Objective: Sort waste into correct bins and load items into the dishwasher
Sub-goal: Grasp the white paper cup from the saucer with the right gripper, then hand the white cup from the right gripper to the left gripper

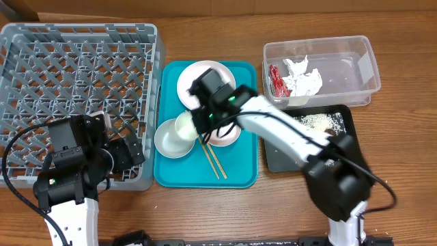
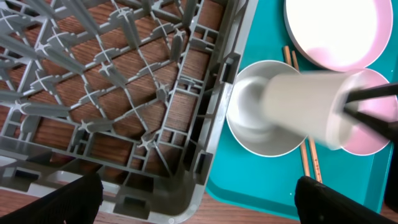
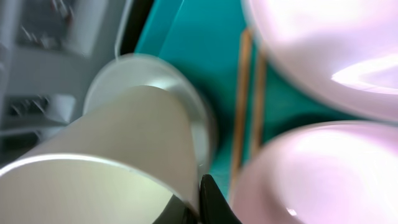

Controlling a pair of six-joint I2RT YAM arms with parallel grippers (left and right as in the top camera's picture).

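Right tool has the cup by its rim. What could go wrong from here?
The right tool pinches only the rim of the tilted white cup; it may slip and strike the white bowl at its base. Carried toward the dish rack, it could clip the rack wall or the open left tool beside it.

The left arm is made of a white tube below and black blocks above. A thin black cable is looped beside it, and a tiny green light is seen on it. The left fingers are black, wide and dull. The right arm is built from a long white tube, joined to a big round black joint. A second black cable is looped at its side. Another green light is lit near its black end block. The right fingers are thin and black.
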